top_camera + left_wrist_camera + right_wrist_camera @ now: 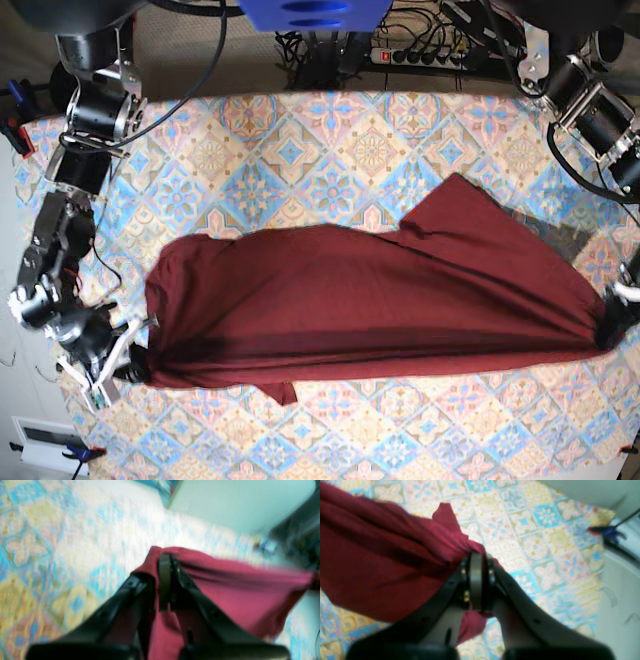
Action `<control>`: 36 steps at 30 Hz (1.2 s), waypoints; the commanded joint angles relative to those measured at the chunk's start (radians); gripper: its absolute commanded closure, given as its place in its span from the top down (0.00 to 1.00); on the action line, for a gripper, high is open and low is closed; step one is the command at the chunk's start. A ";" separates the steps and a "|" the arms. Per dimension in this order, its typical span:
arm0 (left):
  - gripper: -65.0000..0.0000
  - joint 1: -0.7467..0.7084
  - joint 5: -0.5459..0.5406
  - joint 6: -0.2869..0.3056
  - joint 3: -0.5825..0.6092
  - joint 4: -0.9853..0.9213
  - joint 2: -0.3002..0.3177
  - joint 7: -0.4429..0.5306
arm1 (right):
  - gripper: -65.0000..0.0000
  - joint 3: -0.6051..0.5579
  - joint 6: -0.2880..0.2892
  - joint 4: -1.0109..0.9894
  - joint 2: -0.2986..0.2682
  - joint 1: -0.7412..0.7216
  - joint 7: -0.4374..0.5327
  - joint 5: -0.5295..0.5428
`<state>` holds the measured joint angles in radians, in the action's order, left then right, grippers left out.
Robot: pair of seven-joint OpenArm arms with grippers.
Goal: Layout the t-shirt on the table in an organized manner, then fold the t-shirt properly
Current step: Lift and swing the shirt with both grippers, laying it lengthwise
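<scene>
T-shirt [370, 300] is stretched across the table [330, 140]; its ends are clamped by left gripper [168, 562] and right gripper [476, 562].

T-shirt [370, 300] across the table [300, 140], a claw at each end.

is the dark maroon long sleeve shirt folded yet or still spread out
Spread out, not folded: the dark maroon jersey t-shirt stretches across the tiled-cloth table, pinched by the left gripper and right gripper.
</scene>
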<state>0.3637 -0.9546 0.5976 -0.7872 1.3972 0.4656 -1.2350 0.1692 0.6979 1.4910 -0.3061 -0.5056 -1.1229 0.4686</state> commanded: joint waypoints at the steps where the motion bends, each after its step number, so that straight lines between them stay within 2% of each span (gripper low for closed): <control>1: 0.00 0.059 -0.005 0.000 0.001 -0.019 0.023 0.041 | 0.01 0.002 0.000 -0.017 0.006 -0.051 0.039 0.014; 6: 0.00 0.249 0.118 0.000 0.001 -0.160 0.023 0.053 | 0.01 -0.043 0.000 -0.174 0.046 -0.147 0.117 0.014; 10: 0.00 0.354 0.190 0.000 0.004 -0.295 0.022 0.153 | 0.01 -0.113 0.000 -0.298 0.060 -0.230 0.243 0.012; 15: 0.00 0.441 0.285 -0.001 0.062 -0.416 0.022 0.274 | 0.01 -0.207 0.000 -0.478 0.068 -0.304 0.430 0.012; 19: 0.00 0.475 0.397 -0.003 0.062 -0.431 0.014 0.375 | 0.01 -0.264 0.000 -0.645 0.068 -0.374 0.627 0.011; 22: 0.00 0.490 0.489 -0.005 0.062 -0.479 -0.005 0.443 | 0.03 -0.317 0.000 -0.754 0.103 -0.379 0.780 0.011; 24: 0.08 0.499 0.552 -0.015 0.062 -0.500 -0.008 0.485 | 0.10 -0.362 0.000 -0.786 0.126 -0.382 0.860 0.006; 26: 0.24 0.498 0.589 -0.071 0.062 -0.517 -0.014 0.518 | 0.21 -0.388 0.000 -0.787 0.132 -0.382 0.898 -0.028; 28: 0.40 0.481 0.596 -0.130 0.062 -0.528 -0.018 0.538 | 0.31 -0.386 -0.076 -0.787 0.134 -0.380 0.898 -0.067; 30: 0.52 0.464 0.596 -0.144 0.062 -0.528 -0.018 0.532 | 0.39 -0.392 -0.090 -0.786 0.134 -0.377 0.898 -0.090; 32: 0.57 0.438 0.596 -0.144 0.062 -0.528 -0.018 0.522 | 0.42 -0.394 -0.090 -0.784 0.132 -0.374 0.893 -0.100; 36: 0.58 0.364 0.590 -0.144 0.062 -0.520 -0.018 0.518 | 0.42 -0.396 -0.090 -0.699 0.130 -0.360 0.806 -0.098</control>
<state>0.7044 -0.3492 0.4477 -0.7273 0.8577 0.4286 -0.7357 -0.2264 0.5934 0.7700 -0.1856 -0.8257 -0.3576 0.3454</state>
